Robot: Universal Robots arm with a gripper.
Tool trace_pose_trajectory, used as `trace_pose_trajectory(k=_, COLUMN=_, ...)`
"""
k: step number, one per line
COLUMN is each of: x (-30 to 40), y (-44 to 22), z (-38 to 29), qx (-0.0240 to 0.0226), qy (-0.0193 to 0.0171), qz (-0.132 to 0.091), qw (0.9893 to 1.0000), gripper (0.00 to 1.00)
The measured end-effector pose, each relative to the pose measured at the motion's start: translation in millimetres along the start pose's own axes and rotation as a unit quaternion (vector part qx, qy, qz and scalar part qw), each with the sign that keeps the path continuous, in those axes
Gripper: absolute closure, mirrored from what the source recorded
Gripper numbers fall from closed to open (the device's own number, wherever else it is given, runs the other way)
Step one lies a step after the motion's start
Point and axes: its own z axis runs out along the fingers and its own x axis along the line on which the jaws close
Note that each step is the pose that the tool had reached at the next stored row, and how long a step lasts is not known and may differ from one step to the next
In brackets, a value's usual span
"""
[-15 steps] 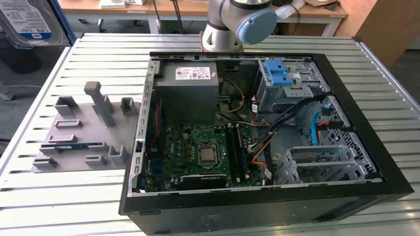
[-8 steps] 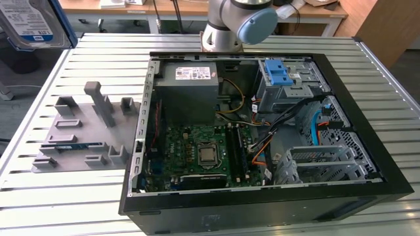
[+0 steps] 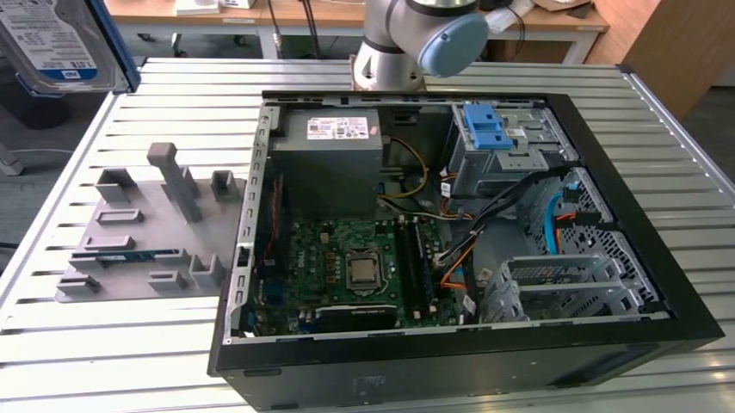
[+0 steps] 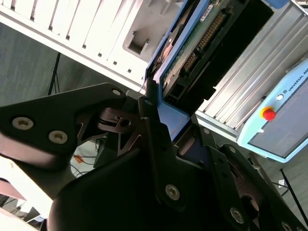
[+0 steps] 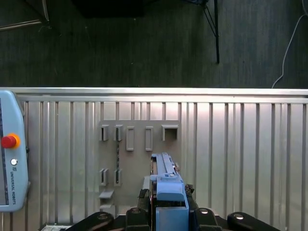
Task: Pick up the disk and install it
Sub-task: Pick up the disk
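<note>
Disk (image 3: 64, 43), flat silver slab in blue plastic frame, between black fingers (image 4: 156, 139)

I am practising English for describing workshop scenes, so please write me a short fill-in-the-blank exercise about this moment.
1. The gripper is ____ on the disk.
2. The carrier frame clipped around the disk is ____ in colour.
3. The grey holder lies on the slatted table, on the exterior view's ____ side of the open computer case.

Missing words: shut; blue; left.
</note>
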Motion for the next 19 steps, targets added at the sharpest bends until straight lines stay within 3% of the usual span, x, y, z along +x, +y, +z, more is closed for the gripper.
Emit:
trace_pose_trajectory(k=4, x=4.8, y=-5.6, z=0.1, qx=-0.0006, qy=0.0, qz=0.0, qw=1.0, gripper=0.64)
trace_pose_trajectory(k=13, x=5.2, y=-23.4, z=0.3, qx=-0.0012, qy=0.0, qz=0.0, qw=1.0, gripper=0.64)
trace_pose_trajectory(k=19, x=6.2, y=-39.2, z=0.6, qx=-0.0012, qy=0.0, qz=0.0, qw=1.0, gripper=0.64)
